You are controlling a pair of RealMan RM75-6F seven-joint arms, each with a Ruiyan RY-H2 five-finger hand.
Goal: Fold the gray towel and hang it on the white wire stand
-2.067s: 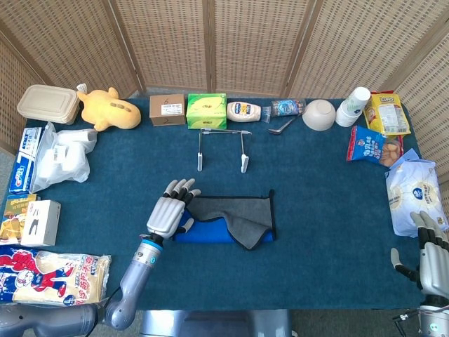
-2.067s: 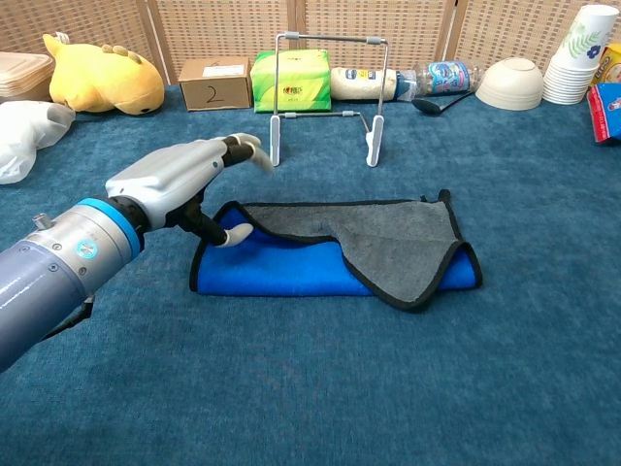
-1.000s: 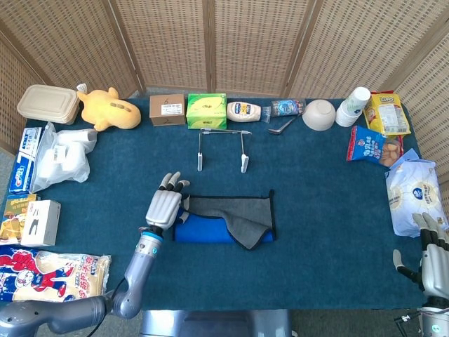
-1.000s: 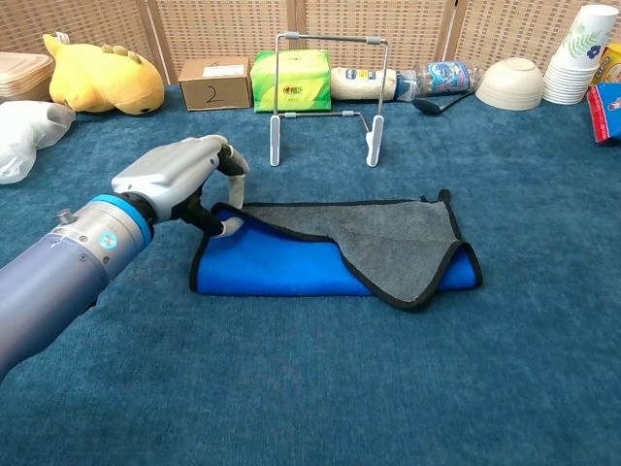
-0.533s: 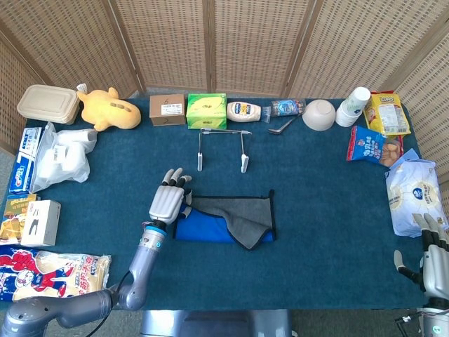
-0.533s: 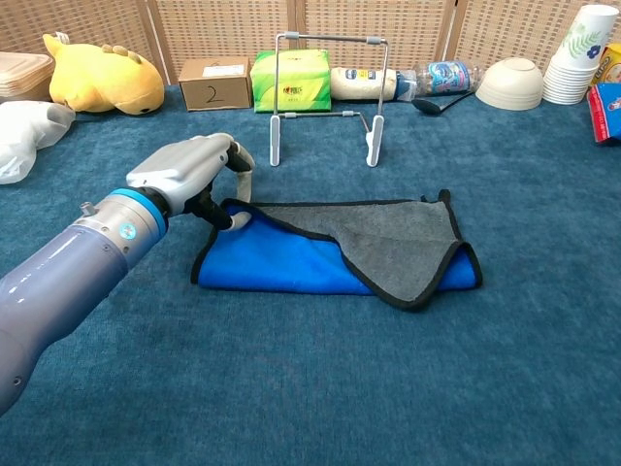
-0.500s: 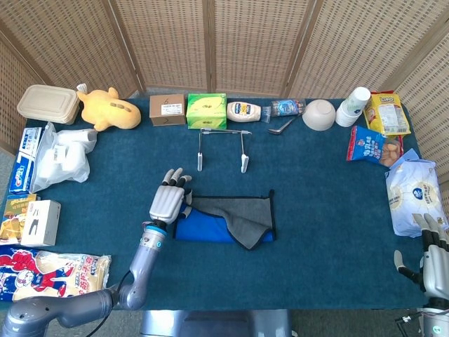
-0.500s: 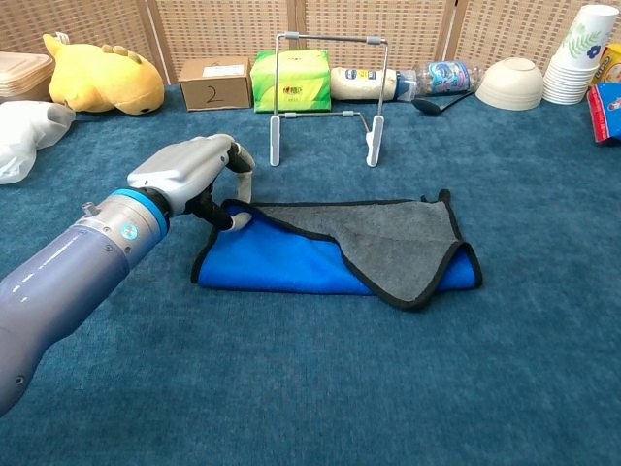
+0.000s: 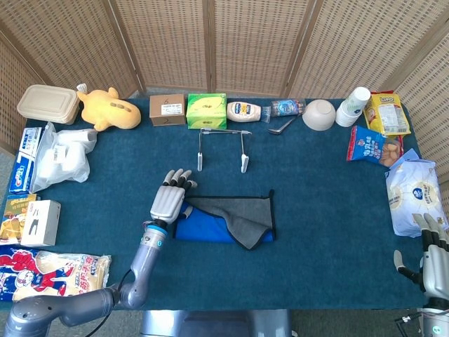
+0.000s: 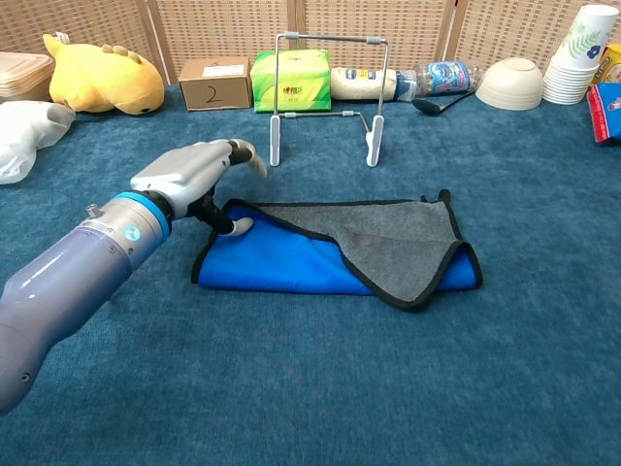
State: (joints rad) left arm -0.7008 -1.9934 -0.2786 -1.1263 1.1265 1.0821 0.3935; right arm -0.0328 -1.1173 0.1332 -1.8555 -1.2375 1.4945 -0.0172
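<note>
The towel (image 9: 238, 214) lies partly folded in the middle of the table, its gray side (image 10: 388, 238) turned over the blue side (image 10: 272, 262). My left hand (image 9: 168, 200) sits at the towel's far left corner. Its fingers (image 10: 243, 148) stretch out above the cloth and the thumb (image 10: 236, 225) touches the blue layer; nothing is pinched. The white wire stand (image 9: 221, 147) stands upright behind the towel (image 10: 325, 92). My right hand (image 9: 433, 260) stays at the table's near right corner, fingers apart and holding nothing.
Along the back edge are a yellow plush toy (image 9: 109, 109), a cardboard box (image 9: 167, 109), a green tissue box (image 9: 206, 110), a bottle (image 9: 244, 111), a bowl (image 9: 318, 114) and paper cups (image 9: 353, 105). Snack bags (image 9: 412, 196) lie right, packets (image 9: 52, 154) left.
My left hand has slid a little toward the towel's far left corner. Its fingers were curled down onto the corner half a second ago; now they have lifted and straightened. The right hand is still.
</note>
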